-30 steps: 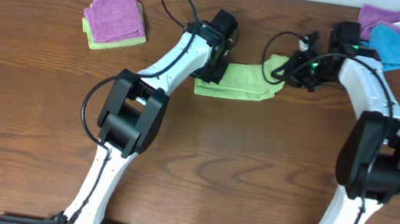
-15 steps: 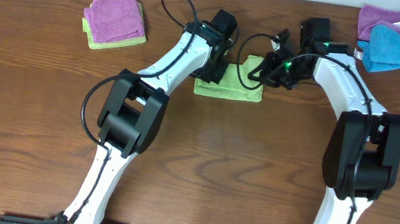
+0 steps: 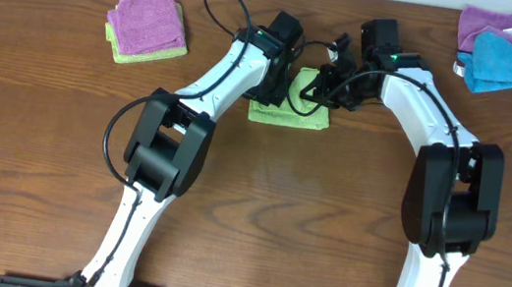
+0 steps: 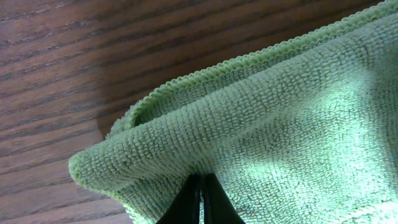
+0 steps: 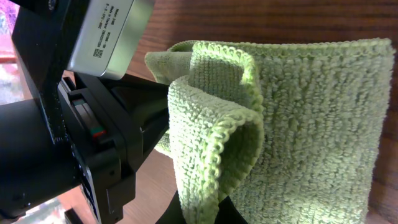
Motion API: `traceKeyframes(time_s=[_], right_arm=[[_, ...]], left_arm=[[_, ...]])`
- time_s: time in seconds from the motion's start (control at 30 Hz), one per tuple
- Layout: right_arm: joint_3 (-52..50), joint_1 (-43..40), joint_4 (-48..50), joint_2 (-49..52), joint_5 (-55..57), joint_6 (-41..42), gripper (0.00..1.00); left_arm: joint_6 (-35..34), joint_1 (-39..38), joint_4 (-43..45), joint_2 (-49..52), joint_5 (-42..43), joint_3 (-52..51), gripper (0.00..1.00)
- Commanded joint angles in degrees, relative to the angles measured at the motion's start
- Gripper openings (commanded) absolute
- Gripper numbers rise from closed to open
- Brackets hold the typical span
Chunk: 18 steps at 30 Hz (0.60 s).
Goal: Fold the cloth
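Under both hands, overhead: cloth lies on the table, with left hand and right hand almost meeting. Fold-over looks midway. Left wrist: left hand shut, pinching a cloth fold. Right wrist: right hand shut on the carried edge. Next: lay edge flush, release. A second ago right hand sat farther out and the cloth was longer.

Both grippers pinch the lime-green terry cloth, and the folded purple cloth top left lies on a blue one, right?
Not blue: overhead view shows the folded purple cloth on a pale green cloth. Left gripper and right gripper do pinch the lime-green terry cloth.
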Motion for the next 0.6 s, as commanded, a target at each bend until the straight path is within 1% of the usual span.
traceKeyframes(time_s=[0.0,0.3,0.57], right_arm=[[1.1,1.4,0.3,0.6,1.6,1.4,0.01],[1.1,2.1,1.1,0.6,1.9,2.4,0.01],[1.1,2.3,1.4,0.6,2.1,3.2,0.01]], left_arm=[[-0.7,0.6,-0.4,1.4,0.0,-2.3,0.06],[-0.9,1.2,-0.4,0.7,0.0,-2.1,0.06],[-1.3,3.9,-0.6,-3.2,0.2,-2.1,0.06]])
